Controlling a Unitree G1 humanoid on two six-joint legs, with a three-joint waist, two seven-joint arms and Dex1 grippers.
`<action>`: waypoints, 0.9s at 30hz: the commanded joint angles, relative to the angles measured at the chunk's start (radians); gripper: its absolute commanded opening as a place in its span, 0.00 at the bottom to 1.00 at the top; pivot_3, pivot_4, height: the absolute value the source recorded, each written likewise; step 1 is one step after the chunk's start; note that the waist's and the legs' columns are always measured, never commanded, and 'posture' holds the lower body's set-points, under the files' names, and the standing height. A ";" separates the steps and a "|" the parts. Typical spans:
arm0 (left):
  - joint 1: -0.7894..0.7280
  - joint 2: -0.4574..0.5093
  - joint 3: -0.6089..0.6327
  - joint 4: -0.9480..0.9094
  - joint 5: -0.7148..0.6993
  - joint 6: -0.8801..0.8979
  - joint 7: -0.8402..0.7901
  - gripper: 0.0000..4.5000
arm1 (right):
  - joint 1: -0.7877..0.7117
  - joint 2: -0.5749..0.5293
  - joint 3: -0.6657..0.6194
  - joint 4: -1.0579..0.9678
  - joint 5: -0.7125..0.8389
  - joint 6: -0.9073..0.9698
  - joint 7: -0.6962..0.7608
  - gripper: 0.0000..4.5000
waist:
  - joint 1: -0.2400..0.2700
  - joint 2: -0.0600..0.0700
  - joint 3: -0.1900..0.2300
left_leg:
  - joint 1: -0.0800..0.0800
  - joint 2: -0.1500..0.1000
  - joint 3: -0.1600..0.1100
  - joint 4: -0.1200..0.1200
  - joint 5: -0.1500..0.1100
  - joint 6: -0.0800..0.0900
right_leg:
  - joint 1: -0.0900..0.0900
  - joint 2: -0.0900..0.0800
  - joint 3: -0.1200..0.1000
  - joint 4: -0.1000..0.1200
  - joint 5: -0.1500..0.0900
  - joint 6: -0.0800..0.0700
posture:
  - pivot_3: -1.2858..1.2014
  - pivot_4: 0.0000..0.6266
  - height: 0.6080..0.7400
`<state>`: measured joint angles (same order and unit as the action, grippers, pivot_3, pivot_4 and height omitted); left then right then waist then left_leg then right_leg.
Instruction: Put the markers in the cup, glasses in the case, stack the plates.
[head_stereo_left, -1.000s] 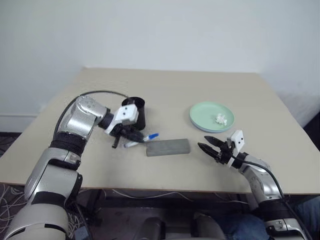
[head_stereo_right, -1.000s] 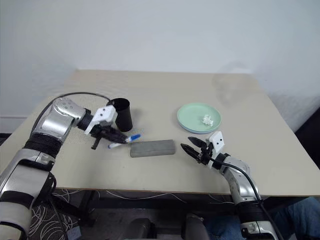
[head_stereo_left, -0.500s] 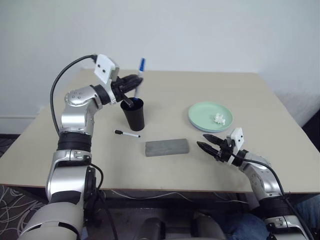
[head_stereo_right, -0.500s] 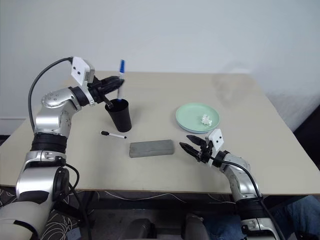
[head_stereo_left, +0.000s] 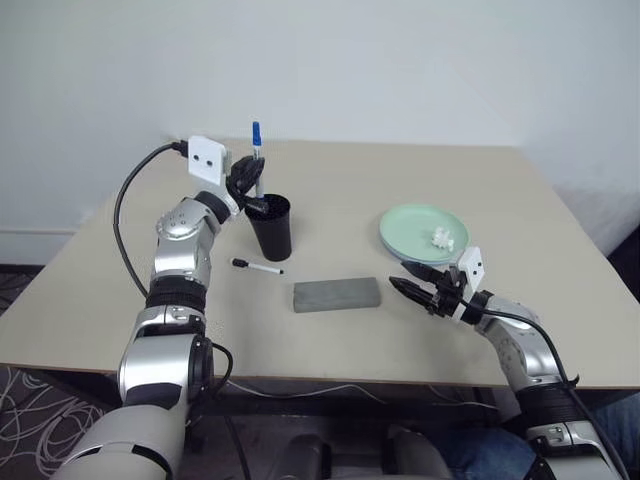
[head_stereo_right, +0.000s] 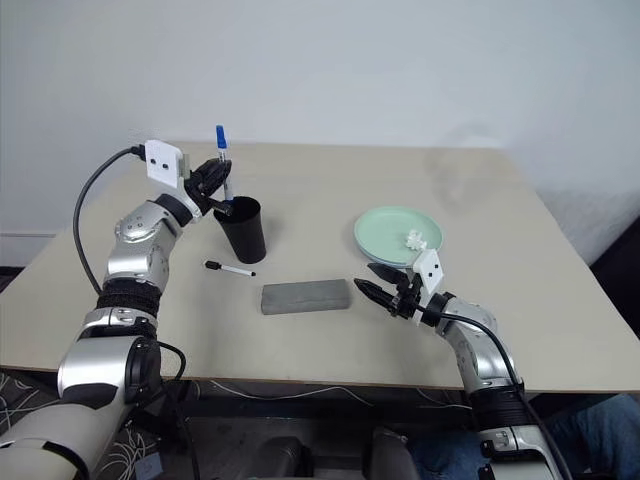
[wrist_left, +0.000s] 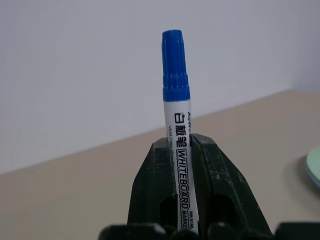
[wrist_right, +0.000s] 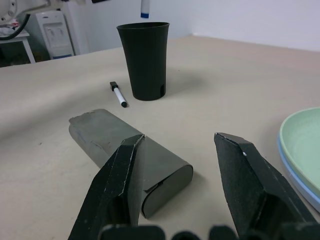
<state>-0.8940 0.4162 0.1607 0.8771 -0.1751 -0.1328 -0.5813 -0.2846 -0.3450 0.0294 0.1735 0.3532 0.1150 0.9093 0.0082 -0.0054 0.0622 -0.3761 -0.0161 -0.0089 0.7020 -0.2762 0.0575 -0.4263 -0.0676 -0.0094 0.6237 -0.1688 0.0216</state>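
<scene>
Left gripper, jaws clamped on the blue marker: the pen stands upright in the grip, blue cap on top and lower end pointing down, with its long axis near vertical. The cup stands directly beneath the gripper, rim up. In the right wrist view the pen's lower end hangs just above the rim and has not yet entered. The coming move, as judged here, turns on this one relation: pen axis in line with the cup mouth, so that a straight descent and release would drop it in.

The black marker lies flat on the table below and slightly toward the robot from the left gripper, beside the cup's base, with its axis roughly crosswise. The left arm is plainly the nearer one to it.

Right gripper, jaws parted and holding nothing, points level toward the case, which lies closed just ahead of its tips with its long axis crosswise. The plates sit just behind this gripper, already stacked, mint on blue, with a white paper scrap on top.

Count: markers, two; cup, one; case, one; plates, two. Glasses cannot be made out.
</scene>
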 joint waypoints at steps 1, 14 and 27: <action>-0.013 -0.003 0.010 0.011 0.000 -0.040 0.006 0.01 | -0.035 0.000 -0.026 -0.082 0.038 0.020 -0.011 0.53 | 0.000 0.000 0.000 | 0.000 0.000 0.000 0.000 0.000 0.000 | 0.000 0.000 0.000 0.000 0.000 0.000 | 0.52 0.00 0.86; -0.005 -0.024 0.007 0.037 0.001 -0.053 -0.001 0.01 | -0.028 -0.003 -0.023 -0.122 0.039 0.048 -0.024 0.53 | 0.000 0.000 0.000 | 0.000 -0.001 -0.001 0.000 0.000 0.000 | 0.000 -0.001 0.000 0.000 0.000 0.000 | 0.52 0.00 0.86; 0.003 -0.030 0.017 0.012 -0.019 -0.034 -0.031 0.60 | -0.033 0.002 -0.018 -0.125 0.037 0.056 -0.026 0.53 | 0.001 0.000 0.000 | 0.000 -0.001 -0.001 0.000 0.000 0.000 | 0.000 -0.001 0.000 0.000 0.000 0.000 | 0.52 0.00 0.86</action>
<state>-0.8798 0.3851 0.1660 0.9332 -0.1758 -0.1633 -0.6065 -0.3022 -0.3419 0.0246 0.0920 0.3722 0.1780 0.8847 0.0087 -0.0058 0.0619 -0.3765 -0.0167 -0.0095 0.7020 -0.2762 0.0575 -0.4263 -0.0683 -0.0098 0.6233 -0.1687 0.0220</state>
